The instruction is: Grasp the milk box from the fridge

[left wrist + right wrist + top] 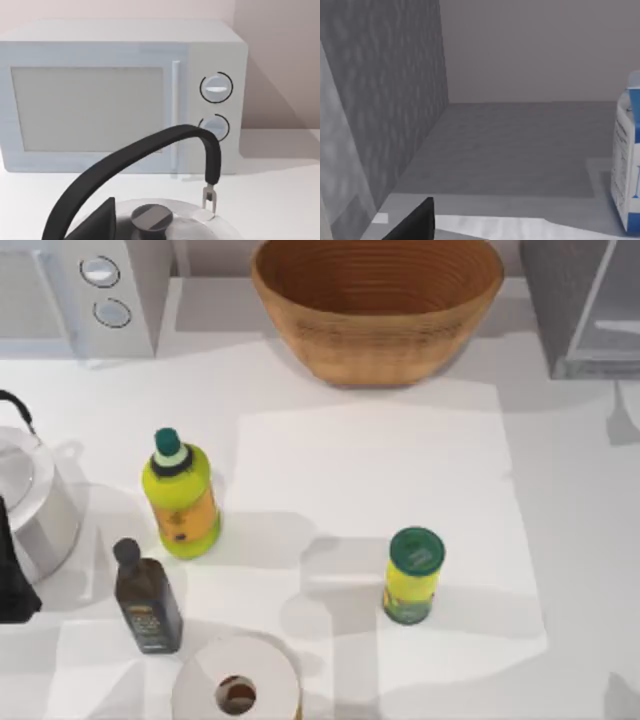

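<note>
Top view puts the fridge (585, 310) in the upper right corner of the frame, dark grey with its pale inner panel angled toward the table (560, 500). The woven basket (377, 302) sits at upper centre, the microwave (75, 295) with two round knobs at upper left, and the kettle (25, 495) at the left edge. Smaller things stand lower in the frame: a paper roll (237, 690) at the bottom, a yellow bottle (180, 495) left of centre, a dark bottle (147, 600) below it, and the green-lidded yellow can (413, 575) right of centre. In the right wrist view the camera looks into the fridge cavity, and the milk box (626, 160) stands upright on the grey floor of the fridge at the right edge of the frame, partly cut off. The right gripper seems to be at the fridge mouth, but I cannot tell how its jaws stand. The left gripper is parked over the kettle, facing the microwave in its wrist view, and I cannot tell its jaws either. The step in hand looks like the approach, with nothing yet held. To do it well, the right arm should swing toward the carton until it sits centred, clear the dark side wall, and close across the carton's flat sides below the blue top.
</note>
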